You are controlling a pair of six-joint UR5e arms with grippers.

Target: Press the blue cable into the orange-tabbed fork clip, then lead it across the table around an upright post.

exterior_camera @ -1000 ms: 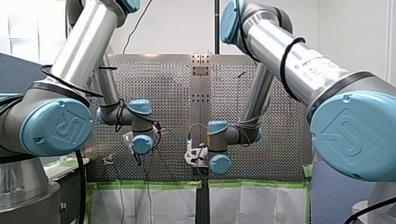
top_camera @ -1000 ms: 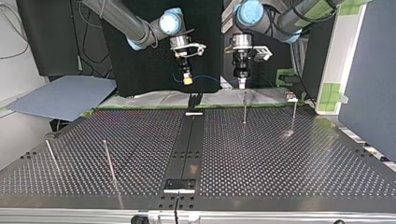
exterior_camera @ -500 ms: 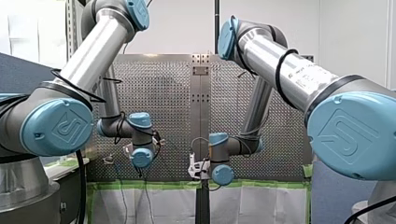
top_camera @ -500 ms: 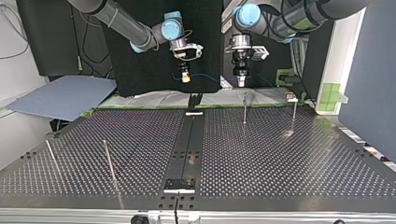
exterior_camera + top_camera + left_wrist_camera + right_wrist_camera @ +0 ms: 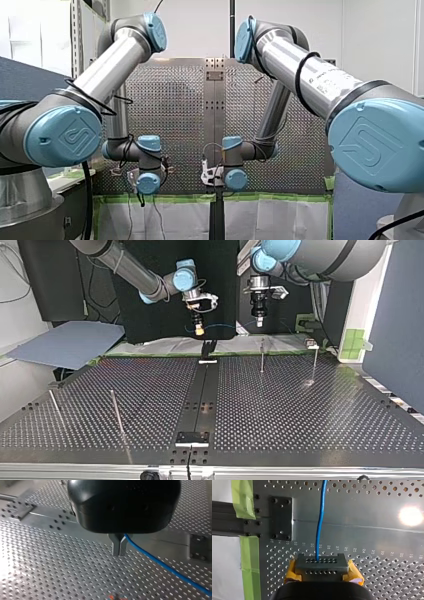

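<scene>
1. Perforated table: it spreads beneath both arms, with four thin posts standing upright on it. No bin, tray or box shows.
2. My right gripper: its yellow pads are clamped on the blue cable, which runs straight out from between them.
3. My left gripper: its metal fingers are pinched narrow on the same cable, which trails away beside them above the holes.
4. Cable: in the top view it hangs as a shallow span in the air between the two grippers, beyond the table's far edge and touching no post.
5. Clip: a small fork on top of the far right post in the top view, off to the right of the span. It holds nothing, and its orange tab cannot be made out.
6. Likely trouble: if the span comes down off line, the cable could ride over the fork instead of seating. Too hard a pull between the grippers could drag it through the pads.
</scene>
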